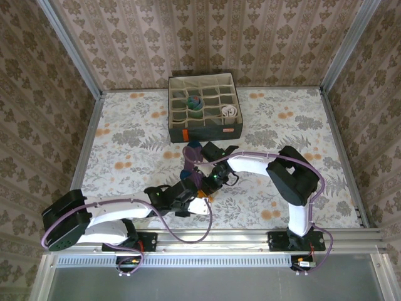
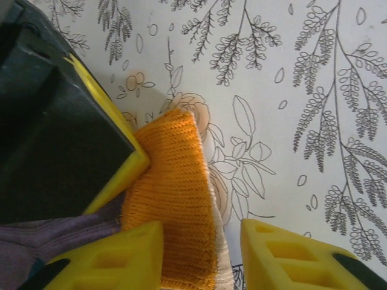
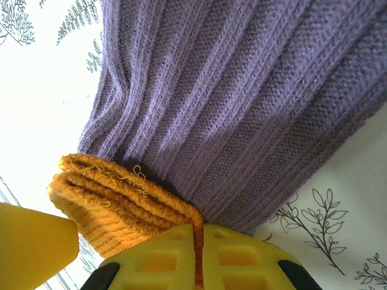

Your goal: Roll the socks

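Observation:
A purple sock with a blue toe and an orange cuff lies on the flowered table in front of both arms. In the right wrist view my right gripper is shut on the edge of the folded orange cuff, with the ribbed purple leg stretching away above. My left gripper is open and straddles the orange cuff: one finger rests on the knit, the other stands apart over bare cloth. Seen from above, the two grippers meet at the cuff end.
A grey fabric box with many compartments stands at the back centre; a rolled grey-blue sock and a white striped one sit in its cells. Patterned walls enclose the table on three sides. The right gripper's black and yellow body crowds the left wrist view.

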`<state>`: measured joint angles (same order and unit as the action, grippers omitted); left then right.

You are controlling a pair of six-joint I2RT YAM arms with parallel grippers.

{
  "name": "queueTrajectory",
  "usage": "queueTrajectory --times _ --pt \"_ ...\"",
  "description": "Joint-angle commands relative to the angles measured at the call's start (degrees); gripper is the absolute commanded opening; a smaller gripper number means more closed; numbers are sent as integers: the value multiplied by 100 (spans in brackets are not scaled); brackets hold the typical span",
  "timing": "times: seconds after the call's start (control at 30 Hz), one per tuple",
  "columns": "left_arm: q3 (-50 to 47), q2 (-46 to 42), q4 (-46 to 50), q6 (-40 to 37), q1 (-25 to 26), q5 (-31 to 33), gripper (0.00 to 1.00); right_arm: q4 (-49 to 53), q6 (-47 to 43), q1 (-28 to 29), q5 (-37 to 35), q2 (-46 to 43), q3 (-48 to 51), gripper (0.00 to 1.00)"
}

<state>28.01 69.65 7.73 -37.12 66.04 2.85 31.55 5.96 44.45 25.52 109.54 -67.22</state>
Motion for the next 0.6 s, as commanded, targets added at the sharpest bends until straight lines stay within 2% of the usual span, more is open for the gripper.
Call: queueTrajectory --times 0.0,0.33,0.4,0.47,0.5,0.57 --pt "175 9 -39 33 58 108 39 365 -128 -20 -437 384 100 8" --pt "701 1351 95 -117 102 576 39 405 -171 -59 -369 395 86 8" --pt "853 1608 139 -57 109 692 30 381 -158 -90 -346 377 127 8" --pt "1012 1781 238 45 126 773 9 349 -112 -135 -331 321 205 8" --pt "1056 1806 252 90 149 797 3 335 -84 -169 -320 279 262 8" --pt "1138 1800 250 195 243 791 0 271 -26 -243 -317 116 461 9"
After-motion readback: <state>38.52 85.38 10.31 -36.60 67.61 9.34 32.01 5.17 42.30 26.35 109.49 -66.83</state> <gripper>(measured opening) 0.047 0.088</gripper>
